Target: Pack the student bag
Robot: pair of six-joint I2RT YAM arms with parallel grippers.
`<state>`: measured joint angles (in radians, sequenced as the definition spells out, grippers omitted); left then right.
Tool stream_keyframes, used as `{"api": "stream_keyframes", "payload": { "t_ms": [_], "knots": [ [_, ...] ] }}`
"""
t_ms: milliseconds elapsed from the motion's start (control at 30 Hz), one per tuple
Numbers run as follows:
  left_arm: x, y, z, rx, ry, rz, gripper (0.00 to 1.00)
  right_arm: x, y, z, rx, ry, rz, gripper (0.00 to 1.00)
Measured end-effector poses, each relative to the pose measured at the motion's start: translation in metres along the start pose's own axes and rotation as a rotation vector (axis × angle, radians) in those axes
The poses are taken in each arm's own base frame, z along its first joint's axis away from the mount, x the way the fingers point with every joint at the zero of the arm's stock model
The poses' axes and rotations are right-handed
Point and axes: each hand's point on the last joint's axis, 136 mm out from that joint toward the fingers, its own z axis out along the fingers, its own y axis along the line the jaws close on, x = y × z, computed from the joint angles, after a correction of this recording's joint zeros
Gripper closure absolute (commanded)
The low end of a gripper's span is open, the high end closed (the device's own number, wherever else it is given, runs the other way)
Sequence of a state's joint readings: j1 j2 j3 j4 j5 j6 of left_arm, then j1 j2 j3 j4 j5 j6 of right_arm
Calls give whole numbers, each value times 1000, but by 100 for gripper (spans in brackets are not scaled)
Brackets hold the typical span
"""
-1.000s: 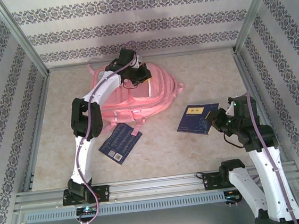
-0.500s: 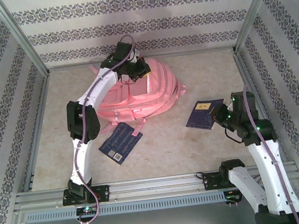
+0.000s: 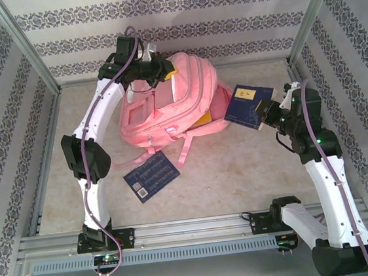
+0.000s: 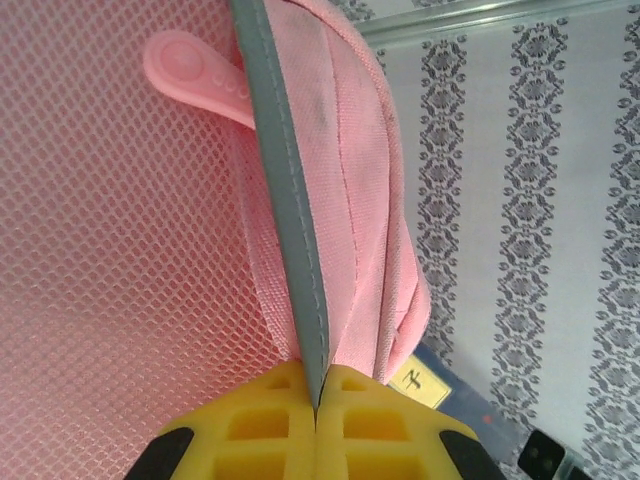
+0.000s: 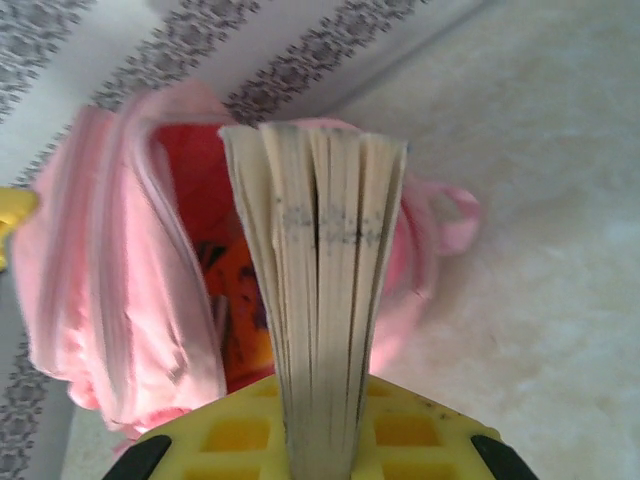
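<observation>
- The student bag (image 3: 167, 107) stands at the back of the desk (image 3: 241, 178), close to the rear wall. Its top is hoisted and its mouth gapes to the right.
- The left pincer (image 4: 318, 385) is pressed together on the bag's grey-trimmed edge (image 4: 290, 250), its yellow pads meeting on the trim. Lifting by that edge looks meant to hold the mouth wide, so something can slide in without a second hand on the fabric.
- The right pincer (image 5: 320, 410) pinches a blue book (image 3: 248, 105) by one end. It holds the book in the air just beside the bag's right side, page edges towards the opening. Judging by that aim, the book is lined up to go in edge-first.
- An orange thing (image 5: 235, 290) shows inside the open bag; what it is cannot be told.
- A second blue book (image 3: 151, 174) lies flat on the desk in front of the bag, near a loose pink strap (image 3: 184, 152) and apart from both pincers, seemingly waiting its turn.
- Count: one bag, two blue books (one held, one lying), one orange thing inside, two arms both busy.
</observation>
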<state>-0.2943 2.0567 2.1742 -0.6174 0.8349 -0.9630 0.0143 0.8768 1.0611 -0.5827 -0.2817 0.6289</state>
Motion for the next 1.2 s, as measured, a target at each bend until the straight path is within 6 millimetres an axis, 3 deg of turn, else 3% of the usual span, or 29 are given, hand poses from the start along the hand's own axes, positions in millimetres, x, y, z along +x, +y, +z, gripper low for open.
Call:
{"api": "stream_keyframes", "payload": {
  "t_ms": [233,467,600,700,900,967,1033,1067,1133,1200],
  "knots": [
    [-5,-7,-7,92,17,-75,100,-3,32,31,-221,51,72,100],
    [-12,-16,-9,175,-3,-146,100,6,31,73,-270,167,146,100],
    [-15,-22,-10,214,-10,-170,100,19,32,97,-286,232,158,100],
    [-14,-26,-11,234,-5,-175,100,40,37,123,-298,324,156,100],
    [-12,-33,-12,266,11,-175,100,70,64,176,-327,457,114,100],
    [-11,-36,-12,275,15,-172,100,78,80,196,-344,489,95,93],
    [-12,-38,-13,282,14,-168,100,87,97,216,-365,518,80,58],
    [-12,-39,-13,285,14,-168,100,91,105,225,-371,526,72,47],
    [-12,-40,-14,290,15,-166,100,99,114,237,-364,528,51,36],
    [-12,-40,-14,292,18,-168,100,101,114,239,-339,513,37,32]
  ]
}}
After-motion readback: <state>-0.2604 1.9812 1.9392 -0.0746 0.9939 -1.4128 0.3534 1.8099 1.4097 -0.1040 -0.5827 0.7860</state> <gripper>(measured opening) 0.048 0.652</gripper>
